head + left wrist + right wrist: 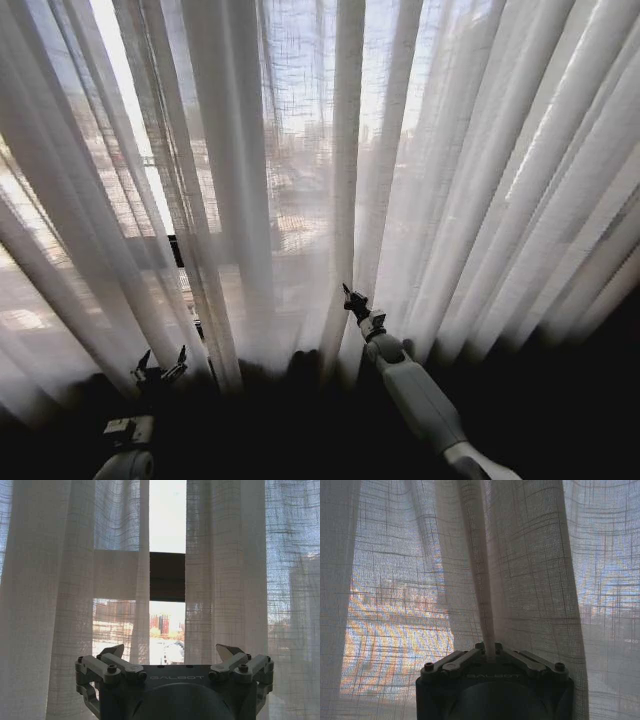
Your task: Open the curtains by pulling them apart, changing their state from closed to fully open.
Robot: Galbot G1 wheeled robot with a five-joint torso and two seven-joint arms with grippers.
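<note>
Two sheer white curtains [300, 150] hanging across the whole window ahead, pleated top to bottom, daylight and buildings showing through the weave. Mostly closed as yet, with a narrow gap near the left gripper [172, 656], where the dark window frame bar [167, 576] shows bare between two fabric edges. Left gripper low at the left in the head view [160, 365], fingers [116, 652] spread wide, holding nothing, just short of the cloth. Right gripper [347, 292] raised to the middle folds, fingers [517, 656] pressed together, pinching one narrow pleat [479, 580] that runs straight up from the tips. Fabric judged very light, soft and limp: likely to bunch and slide rather than resist, and thin enough to slip from a shallow pinch or snag on a fingertip. Best taken by a gathered fold or the doubled edge near the gap, not a single flat layer. Sideways drag probably needed along the full rail, since lower cloth may swing without the top following.
</note>
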